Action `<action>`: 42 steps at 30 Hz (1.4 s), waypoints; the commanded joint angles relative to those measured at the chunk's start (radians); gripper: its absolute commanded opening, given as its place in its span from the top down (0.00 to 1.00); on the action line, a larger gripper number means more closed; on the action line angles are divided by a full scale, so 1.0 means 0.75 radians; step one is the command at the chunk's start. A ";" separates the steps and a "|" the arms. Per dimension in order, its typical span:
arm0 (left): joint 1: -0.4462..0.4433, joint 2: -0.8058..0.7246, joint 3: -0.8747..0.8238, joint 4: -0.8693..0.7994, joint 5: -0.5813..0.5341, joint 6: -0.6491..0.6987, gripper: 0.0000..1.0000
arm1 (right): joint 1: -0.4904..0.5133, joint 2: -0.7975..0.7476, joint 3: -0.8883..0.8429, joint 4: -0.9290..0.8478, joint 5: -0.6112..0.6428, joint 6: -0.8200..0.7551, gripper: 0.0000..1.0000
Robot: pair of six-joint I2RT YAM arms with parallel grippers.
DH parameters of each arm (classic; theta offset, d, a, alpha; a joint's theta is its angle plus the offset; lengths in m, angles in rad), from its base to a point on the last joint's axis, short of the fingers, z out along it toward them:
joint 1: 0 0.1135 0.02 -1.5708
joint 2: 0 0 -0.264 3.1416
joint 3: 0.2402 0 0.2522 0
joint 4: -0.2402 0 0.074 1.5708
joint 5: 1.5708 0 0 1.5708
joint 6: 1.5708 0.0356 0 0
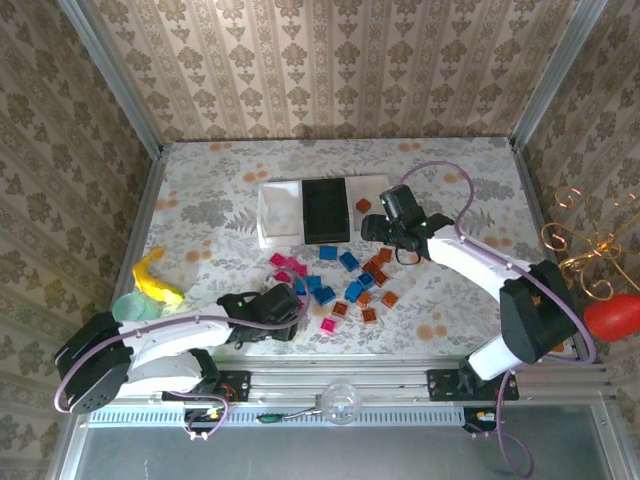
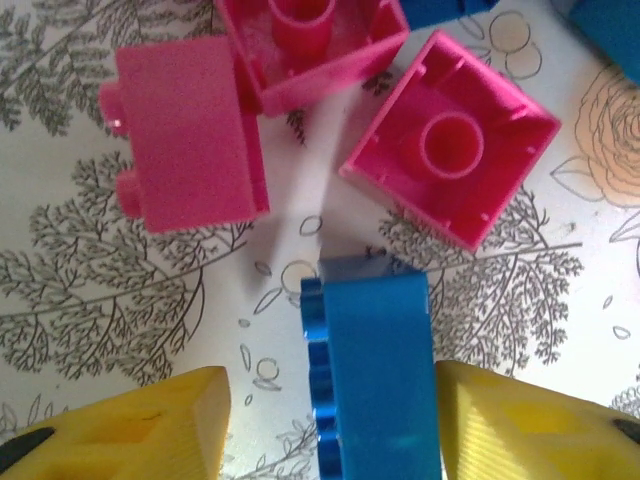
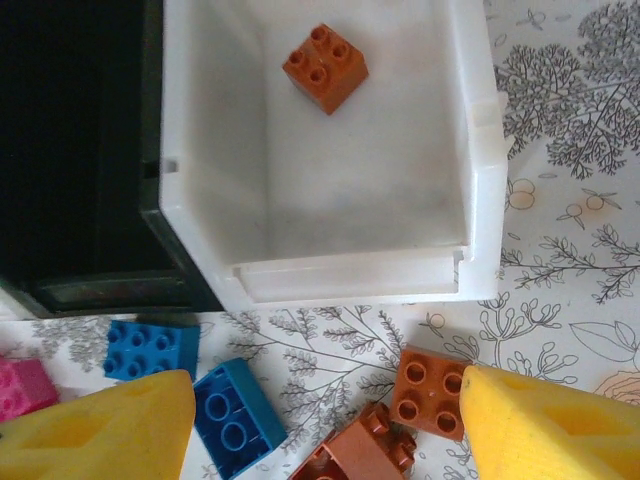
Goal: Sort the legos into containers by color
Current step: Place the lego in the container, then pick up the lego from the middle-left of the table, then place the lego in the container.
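Note:
Blue, pink and orange-brown legos [image 1: 345, 285] lie scattered in front of the joined containers: a left white tray [image 1: 277, 213], a black middle one [image 1: 325, 210] and a right white one [image 3: 350, 275]. One orange brick [image 3: 324, 67] lies in the right white tray. My left gripper [image 2: 330, 390] is open and low over the table, straddling a blue brick [image 2: 378, 370] that lies on its side. The right finger [image 2: 520, 430] is against the brick, the left finger stands apart. Pink bricks [image 2: 190, 150] lie just ahead. My right gripper [image 3: 325, 400] is open above orange bricks [image 3: 430, 388] and blue bricks [image 3: 238, 420].
A yellow banana toy [image 1: 155, 280] and a pale green object [image 1: 130, 305] lie at the left near my left arm. A red object [image 1: 612, 315] hangs beyond the right rail. Patterned walls close the table on three sides.

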 commanded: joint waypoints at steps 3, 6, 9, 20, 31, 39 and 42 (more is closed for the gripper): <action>-0.013 0.048 0.038 0.051 -0.019 0.034 0.53 | 0.006 -0.094 -0.054 0.023 0.010 0.029 0.28; -0.013 0.049 0.041 0.040 -0.008 0.033 0.64 | 0.007 -0.117 -0.076 0.022 0.025 0.029 0.28; -0.015 0.020 0.046 -0.006 -0.008 0.018 0.73 | 0.008 -0.128 -0.085 0.017 0.030 0.030 0.28; 0.254 -0.251 0.250 -0.033 0.028 0.175 0.77 | 0.016 -0.199 -0.168 0.038 0.010 0.059 0.28; 0.734 0.417 0.748 0.346 0.303 0.358 0.80 | 0.056 -0.223 -0.270 0.031 0.008 0.070 0.28; 0.825 0.782 1.036 0.291 0.292 0.367 0.74 | 0.084 -0.293 -0.344 -0.011 0.012 0.070 0.28; 0.828 0.835 1.087 0.279 0.287 0.374 0.63 | 0.088 -0.340 -0.389 -0.017 0.013 0.072 0.28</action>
